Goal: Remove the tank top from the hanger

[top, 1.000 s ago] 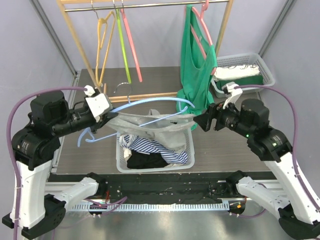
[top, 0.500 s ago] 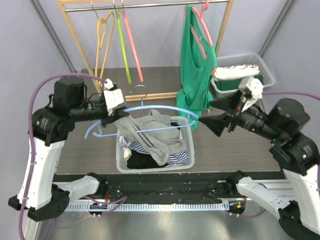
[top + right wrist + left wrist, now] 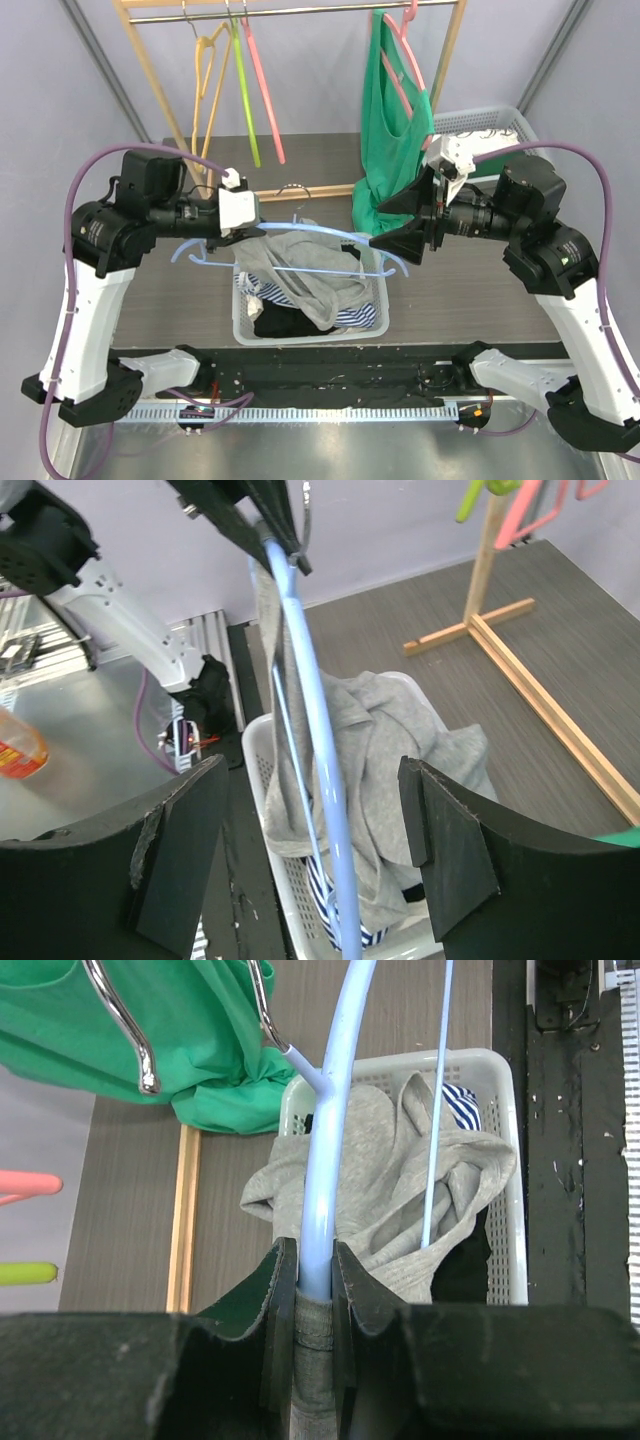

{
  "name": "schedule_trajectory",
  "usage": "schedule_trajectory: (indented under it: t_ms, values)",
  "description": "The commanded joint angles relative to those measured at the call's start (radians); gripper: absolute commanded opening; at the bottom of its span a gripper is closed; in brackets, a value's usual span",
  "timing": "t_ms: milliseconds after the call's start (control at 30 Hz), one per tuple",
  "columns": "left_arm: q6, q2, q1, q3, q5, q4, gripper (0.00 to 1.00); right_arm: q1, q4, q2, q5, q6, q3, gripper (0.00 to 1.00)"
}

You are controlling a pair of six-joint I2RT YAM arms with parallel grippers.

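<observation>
A light-blue hanger point(image 3: 320, 232) is held over the white laundry basket point(image 3: 300, 338). My left gripper point(image 3: 243, 220) is shut on the hanger's left arm and on the strap of the grey tank top point(image 3: 320, 285). The rest of the top slumps into the basket. In the left wrist view the jaws point(image 3: 315, 1280) pinch the blue hanger point(image 3: 335, 1110) and the grey strap, with the top point(image 3: 380, 1190) beyond. My right gripper point(image 3: 376, 224) is open at the hanger's right end. In the right wrist view point(image 3: 315, 850) the hanger point(image 3: 320, 770) runs between the wide-apart fingers, touching neither.
The basket also holds striped point(image 3: 355, 316) and black clothes. Behind stands a wooden rack point(image 3: 160, 100) with yellow, green and pink hangers. A green top point(image 3: 390, 130) hangs on it. A second white basket point(image 3: 520, 130) sits at the back right.
The grey top has come off the hanger's right side and dropped into the basket. My right gripper drew back open, then returned to the hanger's right end. The left arm sank slightly.
</observation>
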Motion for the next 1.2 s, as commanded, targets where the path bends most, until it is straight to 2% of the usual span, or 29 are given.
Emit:
schedule_trajectory:
  t_ms: [0,233,433,633,733,767,800,833,867,900,1100,1167]
  values:
    - [0.052,0.011,-0.007,0.083,0.049,0.001,0.00,-0.001,0.054,-0.005,-0.108,0.001,0.009,0.76]
    - [0.030,0.080,-0.036,0.191,0.070,0.007,0.00,0.003,0.071,0.022,-0.091,0.006,-0.022,0.73]
    - [0.007,0.087,-0.050,0.204,0.090,0.010,0.00,0.014,0.071,0.065,-0.089,0.006,0.000,0.70]
    - [0.002,0.091,-0.055,0.220,0.080,0.018,0.00,0.028,0.081,0.088,-0.105,0.029,-0.009,0.61]
    - [0.004,0.099,-0.055,0.226,0.072,0.015,0.00,0.029,0.081,0.084,-0.085,0.033,-0.019,0.43]
    - [0.006,0.097,-0.055,0.223,0.069,0.015,0.00,0.029,0.084,0.078,-0.079,0.038,-0.022,0.29]
    - [0.009,0.094,-0.056,0.218,0.058,0.015,0.00,0.029,0.086,0.075,-0.060,0.038,-0.025,0.22]
    - [0.015,0.090,-0.055,0.208,0.052,0.015,0.00,0.029,0.092,0.062,-0.051,0.046,-0.029,0.09]
    - [0.015,0.088,-0.055,0.200,0.046,0.021,0.00,0.029,0.098,0.055,-0.043,0.052,-0.034,0.04]
    - [0.013,0.085,-0.055,0.194,0.032,0.027,0.00,0.029,0.107,0.048,-0.030,0.058,-0.049,0.01]
    - [-0.019,0.080,-0.055,0.180,0.012,0.061,0.00,0.031,0.153,-0.010,-0.025,0.101,-0.110,0.01]
    - [-0.057,0.080,-0.055,0.169,0.001,0.082,0.24,0.031,0.183,-0.040,-0.010,0.116,-0.130,0.01]
